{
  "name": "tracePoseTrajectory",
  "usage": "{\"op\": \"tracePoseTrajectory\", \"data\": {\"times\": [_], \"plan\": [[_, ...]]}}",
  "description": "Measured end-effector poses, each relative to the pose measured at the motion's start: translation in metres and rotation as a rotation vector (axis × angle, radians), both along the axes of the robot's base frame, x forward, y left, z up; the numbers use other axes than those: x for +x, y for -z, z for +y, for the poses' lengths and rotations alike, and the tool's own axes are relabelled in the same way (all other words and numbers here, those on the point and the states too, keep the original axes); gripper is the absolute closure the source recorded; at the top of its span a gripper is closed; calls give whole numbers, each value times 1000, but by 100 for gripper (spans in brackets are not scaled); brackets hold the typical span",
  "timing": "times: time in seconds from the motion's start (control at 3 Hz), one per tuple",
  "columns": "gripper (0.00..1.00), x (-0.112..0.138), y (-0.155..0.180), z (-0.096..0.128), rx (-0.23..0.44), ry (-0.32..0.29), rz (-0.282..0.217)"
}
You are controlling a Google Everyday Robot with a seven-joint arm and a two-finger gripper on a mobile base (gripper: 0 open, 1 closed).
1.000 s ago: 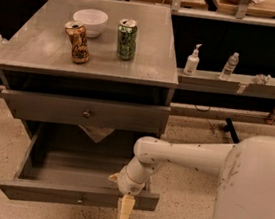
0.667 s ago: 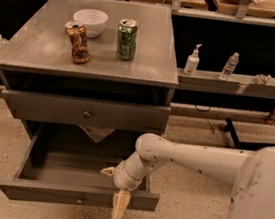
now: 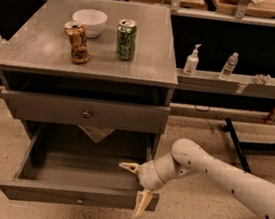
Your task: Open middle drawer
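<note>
Camera view; spread fingers by bottom drawer

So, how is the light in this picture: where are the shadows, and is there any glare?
Camera view: light comes from above; the grey tabletop shows a soft sheen, no hard glare; the recess under it is black; the pulled-out drawer is dim inside, darkest at the back; the open gripper, at one end of that drawer's front, is well lit.

You see on the tabletop: white bowl at 11 o'clock, dented brown can at 10, green can at 12. Pump bottle and water bottle on the ledge at 2.
</note>
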State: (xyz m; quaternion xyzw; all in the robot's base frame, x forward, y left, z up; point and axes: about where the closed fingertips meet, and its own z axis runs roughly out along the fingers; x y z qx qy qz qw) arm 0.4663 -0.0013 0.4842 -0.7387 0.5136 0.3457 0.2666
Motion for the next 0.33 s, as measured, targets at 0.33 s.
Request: {"op": "tracePoseTrajectory", "data": {"times": [0.33], "plan": [[0,-1,1,1,-1,-1,-2]]}}
